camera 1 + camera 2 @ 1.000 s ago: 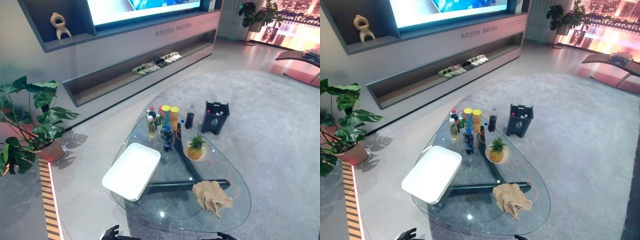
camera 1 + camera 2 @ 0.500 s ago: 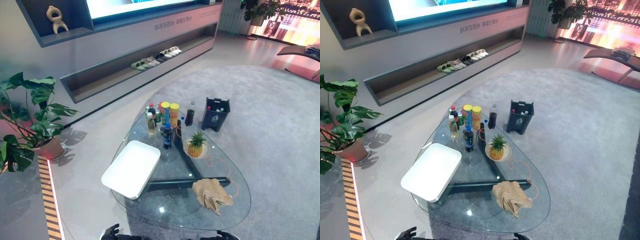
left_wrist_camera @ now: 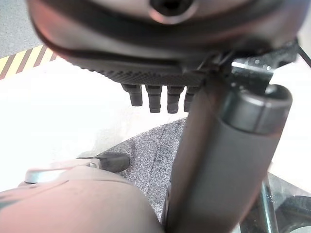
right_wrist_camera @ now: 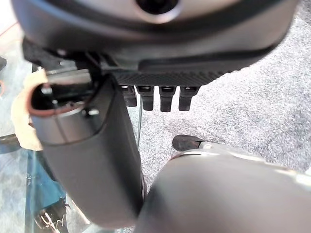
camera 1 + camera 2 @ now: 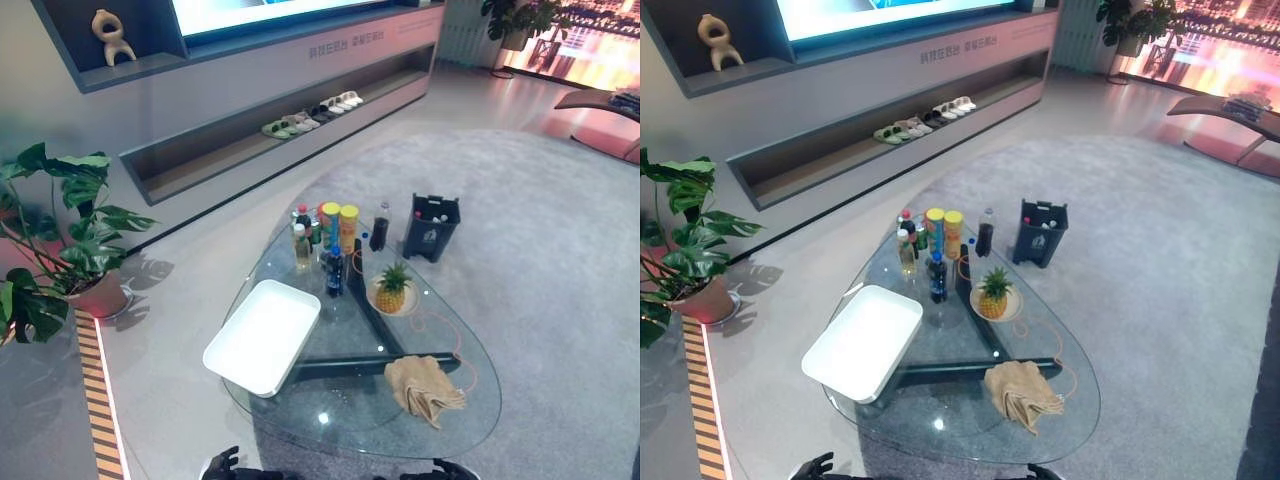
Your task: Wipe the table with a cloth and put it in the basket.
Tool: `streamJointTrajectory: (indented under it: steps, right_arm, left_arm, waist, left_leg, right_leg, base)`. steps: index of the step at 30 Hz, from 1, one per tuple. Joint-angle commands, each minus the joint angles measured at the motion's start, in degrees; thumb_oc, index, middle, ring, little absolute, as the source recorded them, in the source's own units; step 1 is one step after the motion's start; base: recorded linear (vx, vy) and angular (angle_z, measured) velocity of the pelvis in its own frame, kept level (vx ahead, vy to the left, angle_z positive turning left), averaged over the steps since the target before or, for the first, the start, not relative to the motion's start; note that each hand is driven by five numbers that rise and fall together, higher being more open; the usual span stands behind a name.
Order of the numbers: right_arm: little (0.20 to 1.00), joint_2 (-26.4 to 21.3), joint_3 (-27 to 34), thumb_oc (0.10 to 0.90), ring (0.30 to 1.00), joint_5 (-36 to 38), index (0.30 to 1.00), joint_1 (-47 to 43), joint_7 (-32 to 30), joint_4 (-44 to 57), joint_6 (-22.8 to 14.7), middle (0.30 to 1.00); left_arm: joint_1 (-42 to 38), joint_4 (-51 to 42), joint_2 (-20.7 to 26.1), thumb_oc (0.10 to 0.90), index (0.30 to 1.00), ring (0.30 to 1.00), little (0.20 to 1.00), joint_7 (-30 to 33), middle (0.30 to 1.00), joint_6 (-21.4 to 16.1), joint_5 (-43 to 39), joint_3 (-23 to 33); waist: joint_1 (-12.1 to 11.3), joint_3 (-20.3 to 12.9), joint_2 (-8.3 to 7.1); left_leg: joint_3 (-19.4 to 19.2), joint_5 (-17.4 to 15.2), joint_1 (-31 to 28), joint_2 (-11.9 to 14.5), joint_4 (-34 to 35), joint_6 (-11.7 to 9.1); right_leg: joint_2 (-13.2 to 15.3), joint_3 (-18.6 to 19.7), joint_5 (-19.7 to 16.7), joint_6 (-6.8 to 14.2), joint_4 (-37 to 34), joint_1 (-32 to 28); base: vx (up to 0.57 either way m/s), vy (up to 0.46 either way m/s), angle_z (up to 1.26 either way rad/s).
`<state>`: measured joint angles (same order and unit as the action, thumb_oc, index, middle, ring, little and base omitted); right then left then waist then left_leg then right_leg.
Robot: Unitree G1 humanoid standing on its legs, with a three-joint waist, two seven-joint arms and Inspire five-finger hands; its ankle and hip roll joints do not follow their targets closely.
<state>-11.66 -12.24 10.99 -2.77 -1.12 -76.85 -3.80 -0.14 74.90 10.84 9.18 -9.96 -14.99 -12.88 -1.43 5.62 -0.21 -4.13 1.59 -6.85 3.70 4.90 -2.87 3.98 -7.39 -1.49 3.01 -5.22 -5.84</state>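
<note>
The robot stands back from the glass table (image 5: 300, 430), and nothing has been picked up yet. The cloth (image 5: 424, 388) sits crumpled on the near right part of the tabletop, close to the edge. That puts it on the right hand's side, so that hand probably makes the grab.

Both hands hang low at the near edge of the table, well short of the cloth. The left hand (image 3: 160, 99) has its fingers hanging straight and relaxed with nothing in them. The right hand (image 4: 155, 99) looks the same, loose and empty. That fits a robot that isn't reaching yet.

The white tray (image 5: 263, 337) on the near left looks like the basket the task means. It's empty, and it sits well apart from the cloth, with the table's dark frame showing through the glass between them. So the cloth would have to go across the table to get dropped in.

The far end is crowded with bottles and cans (image 5: 325, 245), plus a pineapple (image 5: 391, 289) on a plate. The near half is the open part, so wiping is likely to happen there. A dark bin (image 5: 431, 230) stands on the carpet past the table.
</note>
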Motion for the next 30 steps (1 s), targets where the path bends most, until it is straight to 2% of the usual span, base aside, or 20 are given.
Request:
streamJointTrajectory:
  steps: [1,2,3,5,6,8,12,13,14,17,20,24,28,30]
  right_arm:
    - [0.9,-0.8,-3.9,0.8,0.9,-2.0,0.9,-2.8,-1.5,1.4,-4.4,0.9]
    - [0.9,-1.1,-5.5,0.8,0.9,0.7,0.9,-2.7,-1.6,6.7,-7.9,0.9]
    - [0.9,-1.1,-5.6,0.8,0.9,0.9,0.9,-2.7,-1.7,7.5,-8.1,0.9]
    - [0.9,-1.6,-6.6,0.8,0.9,4.1,0.9,-1.8,-1.9,15.7,-8.7,0.9]
    - [0.9,-1.6,-6.7,0.8,0.9,4.1,0.9,-1.8,-1.9,15.7,-8.7,0.9]
    - [0.9,-2.4,-7.1,0.8,0.9,3.7,0.9,-0.5,-2.9,25.0,-10.1,0.9]
    - [0.9,-2.9,-7.3,0.8,0.9,3.1,0.9,0.4,-3.9,30.7,-10.6,0.9]
    - [0.9,-3.6,-7.3,0.8,0.9,3.0,0.9,1.2,-5.0,38.7,-10.5,0.9]
    - [0.9,-4.0,-7.2,0.8,0.9,2.9,0.9,1.6,-5.5,42.3,-10.9,0.9]
    - [0.9,-5.0,-6.9,0.8,0.9,2.0,0.9,2.0,-7.6,50.0,-11.5,0.9]
    - [0.9,-6.0,-6.0,0.8,0.9,1.9,0.9,1.8,-9.9,55.1,-13.8,0.9]
    - [0.9,-7.1,-4.7,0.8,0.9,-2.4,0.9,1.0,-16.2,58.9,-16.1,0.9]
    - [0.9,-8.4,-4.1,0.8,0.9,-9.6,0.9,-0.5,-25.5,60.7,-15.6,0.9]
    - [0.9,-9.5,-4.0,0.8,0.9,-14.0,0.9,-2.6,-31.8,61.7,-14.5,0.9]
  left_arm:
    - [-5.0,0.9,-0.4,0.8,0.9,0.9,0.9,0.0,0.9,-0.8,-0.9,-1.5]
    - [-4.9,0.0,0.1,0.8,0.9,0.9,0.9,0.2,0.9,-0.3,-1.1,-1.8]
    - [-4.8,-0.2,0.2,0.8,0.9,0.9,0.9,0.2,0.9,-0.3,-1.1,-1.9]
    - [-3.9,-1.6,0.5,0.8,0.9,0.9,0.9,0.5,0.9,-0.3,-1.2,-2.3]
    - [-3.9,-1.6,0.5,0.8,0.9,0.9,0.9,0.5,0.9,-0.3,-1.2,-2.3]
    - [-2.8,-3.5,0.5,0.8,0.9,0.9,0.9,1.1,0.9,-0.1,-1.8,-2.8]
    - [-1.9,-4.4,0.4,0.8,0.9,0.9,0.9,1.5,0.9,-0.2,-2.1,-3.0]
    - [-0.9,-5.5,0.4,0.8,0.9,0.9,0.9,1.9,0.9,-0.3,-2.3,-3.1]
    - [-0.5,-5.9,0.5,0.8,0.9,0.9,0.9,1.8,0.9,-0.5,-2.6,-3.0]
    - [0.2,-6.7,0.5,0.8,0.9,0.9,0.9,1.4,0.9,-0.8,-3.8,-2.7]
    - [0.4,-6.6,0.5,0.8,0.9,0.9,0.9,1.7,0.9,-1.1,-4.7,-2.1]
    - [0.5,-6.4,0.4,0.8,0.9,0.9,0.9,1.7,0.9,-1.5,-5.8,-1.6]
    - [-0.1,-6.6,0.5,0.8,0.9,0.9,0.9,2.1,0.9,-1.6,-6.7,-1.8]
    - [-1.1,-6.9,0.6,0.8,0.9,0.9,0.9,2.7,0.9,-1.8,-7.9,-2.4]
  waist:
    - [-0.6,2.4,-1.32]
    - [-0.5,3.0,-1.54]
    - [-0.5,3.1,-1.56]
    - [-0.2,3.4,-1.73]
    - [-0.2,3.4,-1.73]
    - [0.3,3.6,-1.81]
    - [0.6,3.8,-1.85]
    - [1.0,4.0,-1.96]
    - [1.2,4.1,-2.02]
    - [1.8,4.6,-2.16]
    - [2.0,5.7,-2.27]
    - [2.0,7.7,-1.98]
    - [2.3,9.8,-1.82]
    - [2.5,12.0,-1.75]
  left_leg:
    - [1.9,-1.0,1.3,-0.8,-0.1,0.8]
    - [2.0,-1.0,2.0,-0.9,-0.3,1.0]
    - [2.0,-1.0,2.1,-0.9,-0.3,1.1]
    - [2.0,-0.9,2.6,-1.0,-0.4,1.2]
    - [2.0,-0.9,2.6,-1.0,-0.4,1.2]
    - [2.0,-0.9,3.0,-1.1,-0.4,1.4]
    - [2.0,-1.0,3.2,-1.1,-0.5,1.5]
    - [1.9,-1.0,3.4,-1.0,-0.7,1.5]
    - [1.8,-1.1,3.4,-0.9,-1.0,1.5]
    - [1.5,-1.6,4.2,-0.8,-2.9,1.5]
    - [1.1,-2.4,5.8,-0.7,-6.3,1.4]
    - [1.3,-2.9,7.8,-0.8,-9.3,1.5]
    - [1.3,-3.0,10.0,-1.1,-10.7,1.8]
    - [1.5,-3.0,12.4,-1.4,-12.4,1.7]
  right_leg:
    - [2.5,-1.4,-0.1,1.7,2.1,0.2]
    - [2.6,-1.2,-0.2,1.7,2.4,1.0]
    - [2.6,-1.1,-0.2,1.7,2.4,1.1]
    - [2.5,-1.0,-0.3,1.6,2.5,1.7]
    - [2.5,-1.0,-0.3,1.6,2.5,1.7]
    - [2.5,-0.8,-0.5,1.7,2.4,2.2]
    - [2.5,-0.8,-0.5,1.8,2.4,2.5]
    - [2.5,-0.7,-0.4,1.8,2.6,2.8]
    - [2.5,-0.6,-0.3,1.7,2.8,3.0]
    - [2.7,-0.5,0.1,1.4,3.8,3.6]
    - [2.8,-0.6,0.6,0.9,5.5,4.5]
    - [2.9,-0.9,1.3,0.2,7.9,5.9]
    - [2.3,-0.6,2.1,-0.2,10.3,8.6]
    - [2.2,-0.5,2.2,-0.4,11.5,10.6]
  base:
    - [-0.04,-0.042,0.0]
    - [0.0,0.0,0.0]
    - [-0.03,-0.043,-0.02]
    - [0.0,0.0,0.0]
    - [0.0,-0.012,-0.04]
    - [0.0,-0.015,-0.05]
    - [0.0,0.0,0.0]
    - [0.0,0.0,0.0]
    - [0.0,0.0,0.0]
    - [0.0,0.0,0.0]
    - [0.0,0.0,0.0]
    - [0.01,-0.001,-0.02]
    - [-0.02,0.002,0.0]
    - [-0.11,0.02,-0.02]
